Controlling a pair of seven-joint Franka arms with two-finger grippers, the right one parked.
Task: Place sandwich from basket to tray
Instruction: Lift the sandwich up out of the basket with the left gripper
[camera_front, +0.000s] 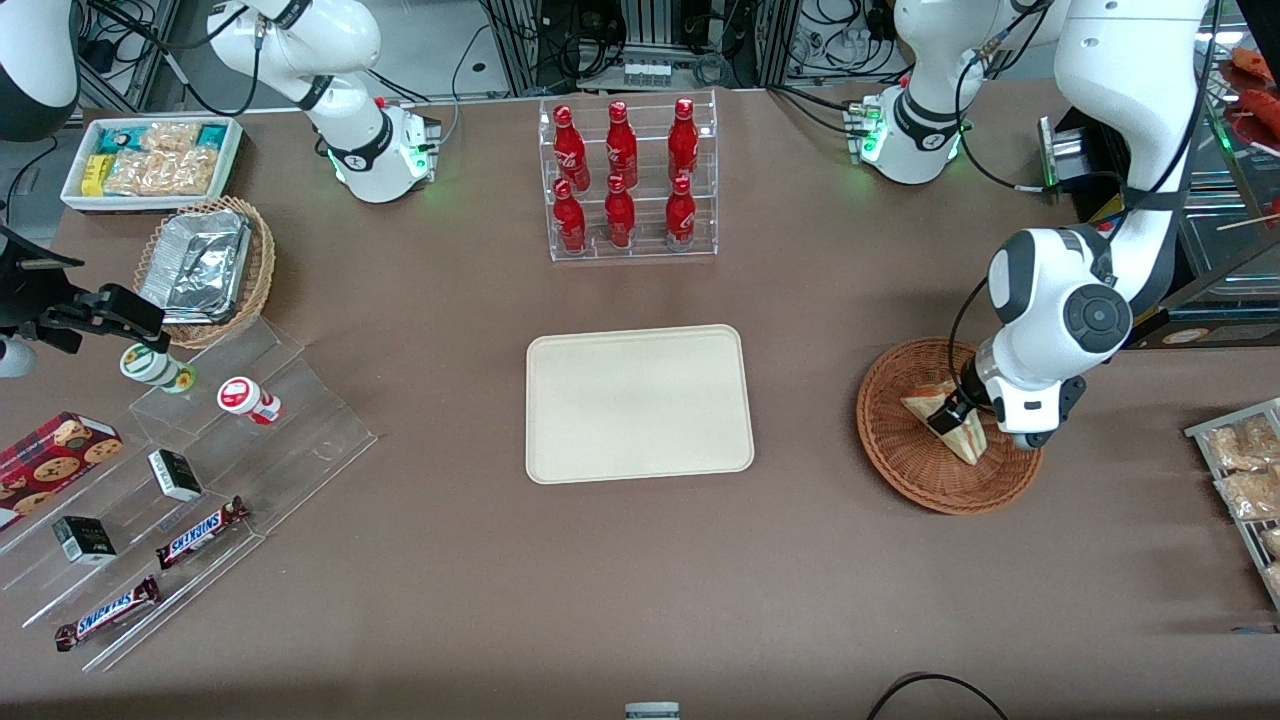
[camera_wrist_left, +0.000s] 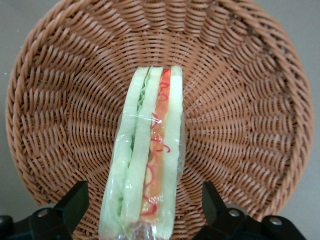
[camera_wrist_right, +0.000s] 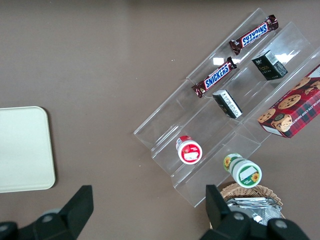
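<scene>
Hovering low over the basket (camera_front: 925, 475) at the right of the front view, your working arm's gripper (camera_front: 950, 415) sits directly above the sandwich (camera_front: 948, 422). Its fingers (camera_wrist_left: 75, 200) stand spread, one on each side of the wedge with clear gaps, touching neither the wrap nor the bread as far as the wrist view shows. You will find the sandwich lying inside the basket, resting on the woven floor near its middle, with the layered edge turned up toward the wrist camera: pale bread slices, green filling along one side, orange and red along the other, all under clear wrap. The basket is a round reddish-brown wicker bowl standing on the brown bench (camera_front: 640, 580). The tray (camera_front: 638, 402), cream-beige with rounded corners, lies flat at the centre of the front view, well apart from the basket, with bare bench between them. Note also a clear rack of red bottles (camera_front: 625, 180) at upper centre, farther from the front camera than the tray. At lower left of the frame, a stepped clear display (camera_front: 200, 490) holds Snickers bars (camera_front: 200, 532).
</scene>
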